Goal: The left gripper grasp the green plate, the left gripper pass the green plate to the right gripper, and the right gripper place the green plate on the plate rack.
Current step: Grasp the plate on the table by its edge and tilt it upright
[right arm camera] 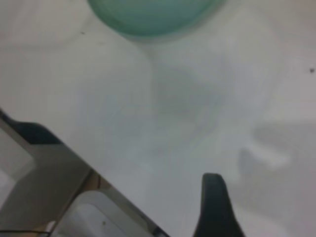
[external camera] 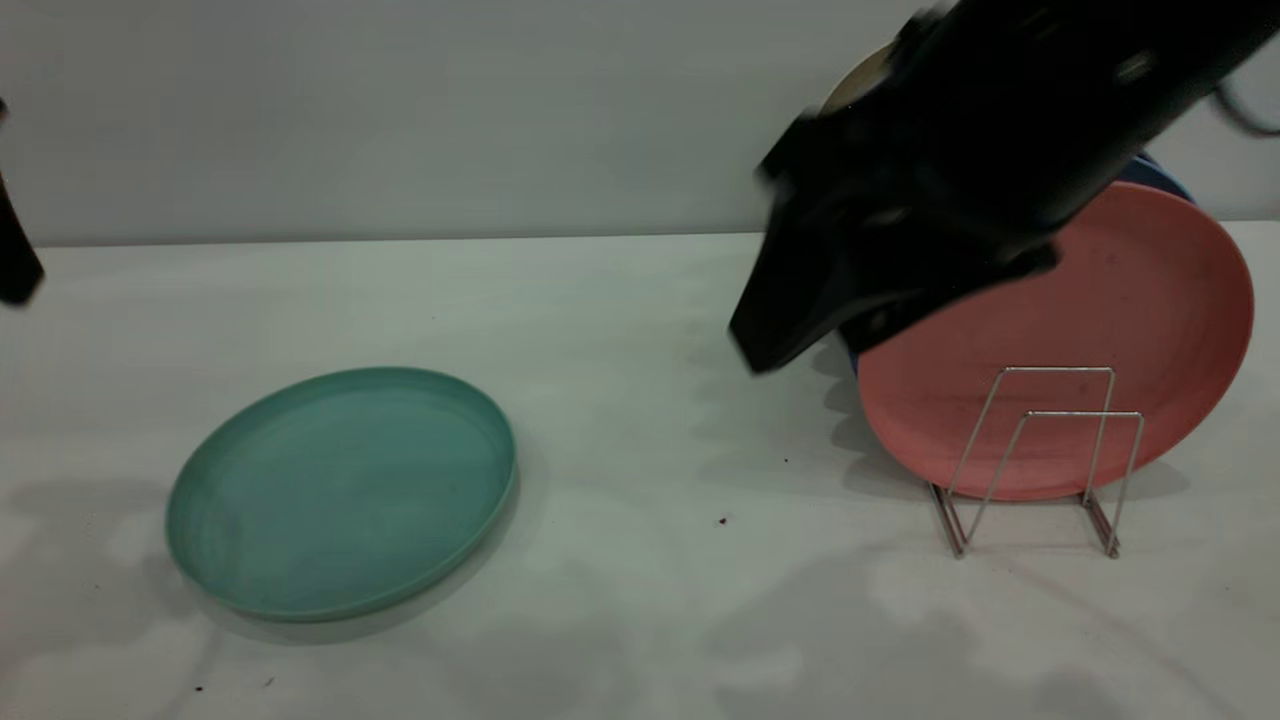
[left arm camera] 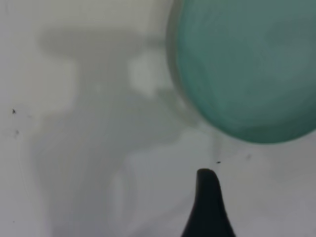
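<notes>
The green plate (external camera: 340, 490) lies flat on the white table at the front left. It also shows in the left wrist view (left arm camera: 247, 69) and, at the edge, in the right wrist view (right arm camera: 148, 15). My left gripper (external camera: 15, 265) hangs at the far left edge, above the table and apart from the plate; one finger (left arm camera: 207, 207) shows alone, with nothing held. My right gripper (external camera: 765, 340) hangs in the air left of the plate rack (external camera: 1040, 460); one finger (right arm camera: 215, 207) shows alone and empty.
A salmon-pink plate (external camera: 1130, 300) stands upright in the rack, with a dark blue plate (external camera: 1165, 178) behind it. The rack's two front wire loops hold nothing. The table's edge (right arm camera: 74, 148) shows in the right wrist view.
</notes>
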You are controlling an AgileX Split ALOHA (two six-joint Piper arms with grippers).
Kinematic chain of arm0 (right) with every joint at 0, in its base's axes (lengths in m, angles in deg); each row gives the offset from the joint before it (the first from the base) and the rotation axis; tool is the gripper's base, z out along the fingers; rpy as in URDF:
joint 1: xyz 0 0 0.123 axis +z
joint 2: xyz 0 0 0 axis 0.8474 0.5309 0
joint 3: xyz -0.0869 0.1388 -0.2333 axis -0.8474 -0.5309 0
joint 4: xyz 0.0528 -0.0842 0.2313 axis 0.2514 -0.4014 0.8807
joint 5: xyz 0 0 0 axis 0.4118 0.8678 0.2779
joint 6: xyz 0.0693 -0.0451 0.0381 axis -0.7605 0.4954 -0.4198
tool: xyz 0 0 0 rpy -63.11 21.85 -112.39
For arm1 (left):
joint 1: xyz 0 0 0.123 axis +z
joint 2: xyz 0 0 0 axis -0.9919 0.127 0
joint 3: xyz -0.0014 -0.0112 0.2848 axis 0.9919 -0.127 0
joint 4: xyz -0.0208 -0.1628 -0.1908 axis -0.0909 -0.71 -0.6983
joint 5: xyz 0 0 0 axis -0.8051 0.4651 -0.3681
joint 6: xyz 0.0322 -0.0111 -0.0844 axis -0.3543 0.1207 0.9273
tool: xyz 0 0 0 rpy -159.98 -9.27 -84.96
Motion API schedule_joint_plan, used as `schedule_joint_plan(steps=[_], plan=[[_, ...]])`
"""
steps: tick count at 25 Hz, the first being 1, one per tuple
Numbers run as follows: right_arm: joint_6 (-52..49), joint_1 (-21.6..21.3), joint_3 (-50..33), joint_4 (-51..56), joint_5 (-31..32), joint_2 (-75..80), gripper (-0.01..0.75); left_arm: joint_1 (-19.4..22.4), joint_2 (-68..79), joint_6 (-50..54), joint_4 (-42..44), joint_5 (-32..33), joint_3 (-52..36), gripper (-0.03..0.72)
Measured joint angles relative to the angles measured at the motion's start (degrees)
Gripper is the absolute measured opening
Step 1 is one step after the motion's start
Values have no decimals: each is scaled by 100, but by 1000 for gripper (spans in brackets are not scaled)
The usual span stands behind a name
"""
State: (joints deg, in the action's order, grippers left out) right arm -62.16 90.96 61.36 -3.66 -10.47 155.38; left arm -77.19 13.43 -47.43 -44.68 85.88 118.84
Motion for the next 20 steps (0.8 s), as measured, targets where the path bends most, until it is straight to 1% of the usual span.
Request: schedule_joint_plan(steps=[2, 4, 8, 11, 14, 20], plan=[[-459, 60, 186, -344, -20, 321, 527, 0, 316, -40, 0, -100, 52, 581], [-661, 65, 369, -556, -39, 635, 527, 0, 703, -77, -6, -129, 184, 581], [-842, 65, 690, -1028, -41, 1159, 527, 0, 1434, -181, -6, -196, 625, 581], [-889, 65, 799, -1083, -8, 1348, 526, 0, 1901, -427, -43, -264, 981, 581], [-889, 65, 819, -1083, -66, 1354, 526, 0, 2342, -727, -343, -397, 1252, 581], [-895, 65, 820, -1084, -129, 1354, 526, 0, 3200, -1779, -1183, -711, 1493, 581]])
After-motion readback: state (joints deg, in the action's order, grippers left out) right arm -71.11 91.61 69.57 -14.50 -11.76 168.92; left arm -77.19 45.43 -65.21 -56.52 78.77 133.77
